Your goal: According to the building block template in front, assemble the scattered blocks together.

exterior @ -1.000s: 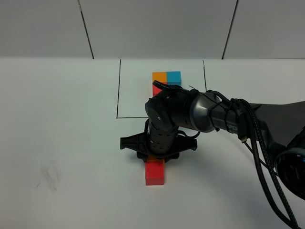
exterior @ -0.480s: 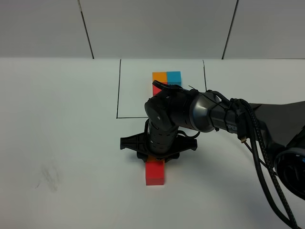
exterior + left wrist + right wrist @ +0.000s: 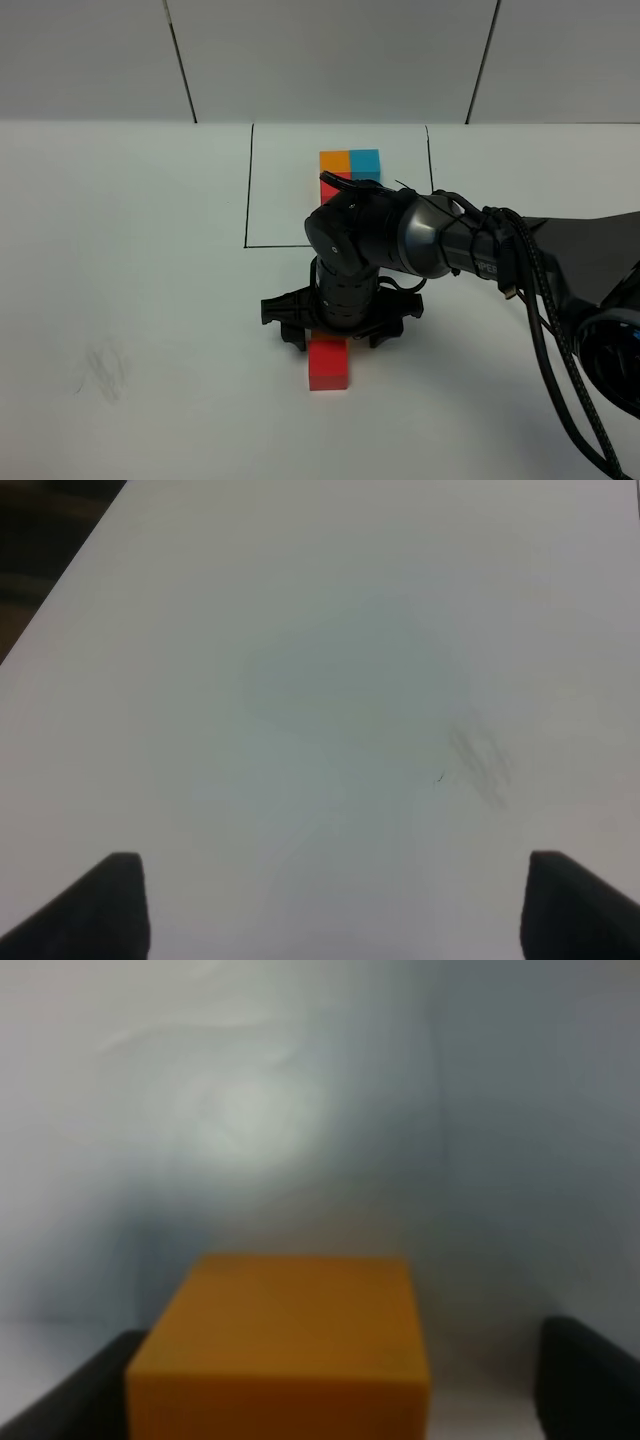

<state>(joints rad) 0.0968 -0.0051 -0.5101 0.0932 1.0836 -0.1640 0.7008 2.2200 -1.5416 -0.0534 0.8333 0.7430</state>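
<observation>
- Jaws on the right gripper stand wide in the lower middle of the exterior frame. They hold nothing, and the wrist view shows clear space beside one finger.
- Orange cube sits flat on the desk between those fingers, square to them.
- Red cube lies just below the gripper in the frame. The gripper hides whether the two cubes touch.
- Template waits at upper middle inside its black frame, its red part half behind the arm.
- Left gripper is spread wide over the desk, empty.
- Handling, as I read it: these are matte, rigid, light cubes that are unlikely to slip. Pinch two opposite side faces, centred, so the cube can't twist.
</observation>
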